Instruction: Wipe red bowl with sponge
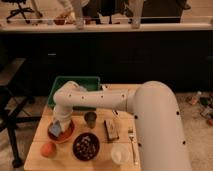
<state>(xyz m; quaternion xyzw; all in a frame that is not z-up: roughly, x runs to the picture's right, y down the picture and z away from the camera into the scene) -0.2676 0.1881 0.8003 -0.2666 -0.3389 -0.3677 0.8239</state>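
Observation:
The red bowl [66, 135] sits on the left side of the wooden table [75, 162]. The blue-grey sponge [55, 129] lies inside it, toward its left side. My gripper [59, 123] reaches down at a slant into the bowl from the white arm [95, 99] and sits right on the sponge, which shows just under it. The bowl's far rim is partly hidden by the gripper.
A small orange fruit [48, 149] lies in front of the red bowl. A dark brown bowl [86, 146] with contents stands to its right, a dark cup [90, 119] behind that. A brown block [111, 128], a fork [132, 144], a white cup [119, 153] and a green bin [75, 82] are also here.

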